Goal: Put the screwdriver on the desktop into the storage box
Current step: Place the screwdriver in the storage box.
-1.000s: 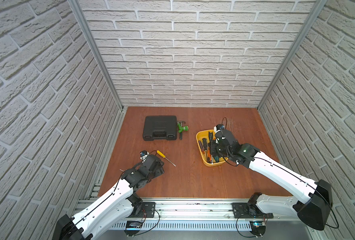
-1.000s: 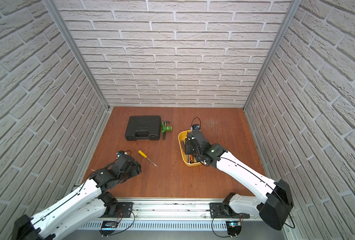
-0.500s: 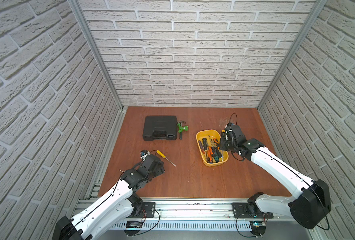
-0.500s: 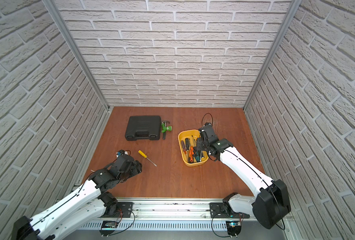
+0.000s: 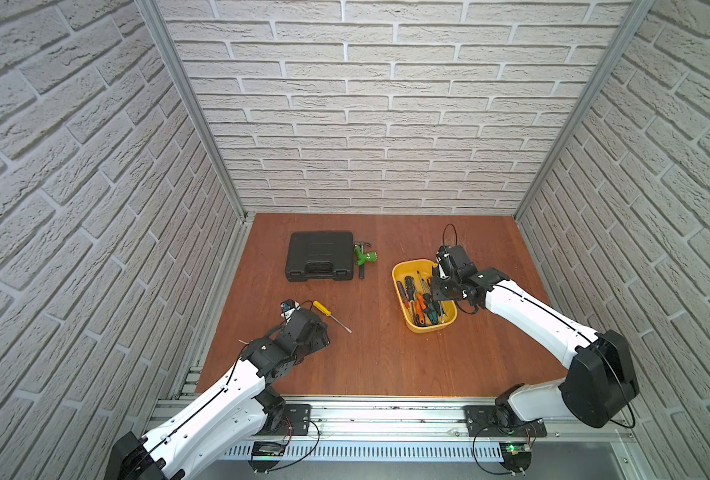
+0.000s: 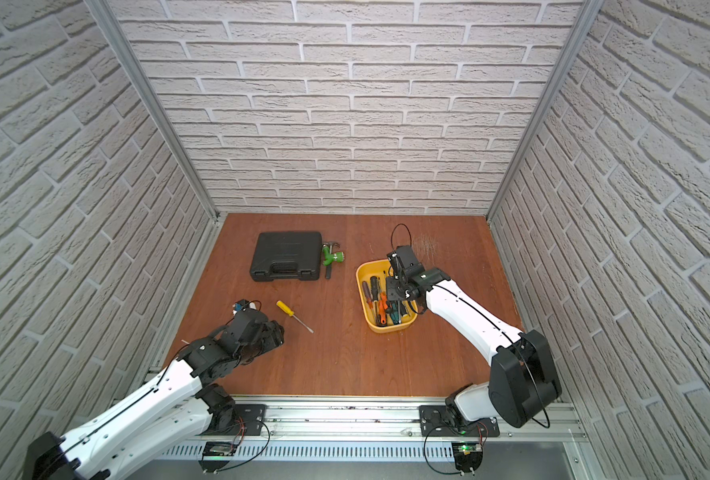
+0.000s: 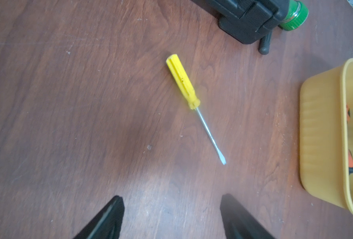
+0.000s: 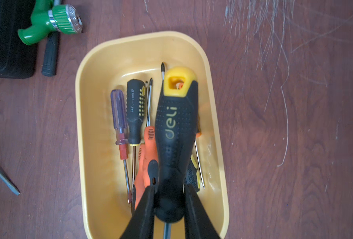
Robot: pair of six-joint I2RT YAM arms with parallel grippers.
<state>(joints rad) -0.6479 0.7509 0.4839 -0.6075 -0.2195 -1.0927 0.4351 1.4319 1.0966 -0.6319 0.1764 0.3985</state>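
right gripper [image 8: 169, 187]: clamped on the neck of the black-and-yellow screwdriver [image 8: 176, 124]; handle held lengthwise over the storage box [image 8: 79, 124]; contact with the tools beneath not clear
left gripper [image 7: 171, 197]: jaws wide apart, nothing between them; low over the bare desktop [image 5: 378, 357], short of the yellow screwdriver [image 7: 194, 104]
yellow screwdriver: flat on the desktop, touching nothing; between the left gripper and the storage box, blade slanting toward the front
storage box: on the right half of the desktop; several screwdrivers lengthwise inside, among them a purple-handled one [image 8: 118, 111] and orange-handled ones [image 8: 149, 149]
around: black tool case [image 5: 319, 256] toward the back left; green fitting [image 5: 365, 257] and hammer [image 5: 361, 272] just beside its right edge; all well apart from both grippers
open room: bare wood from the yellow screwdriver across to the box's left wall; wide bare strip along the front
edges: brick walls on 3 sides; metal rail [image 5: 386, 415] along the front; pale scratches [image 6: 428, 243] just beyond the box's far end
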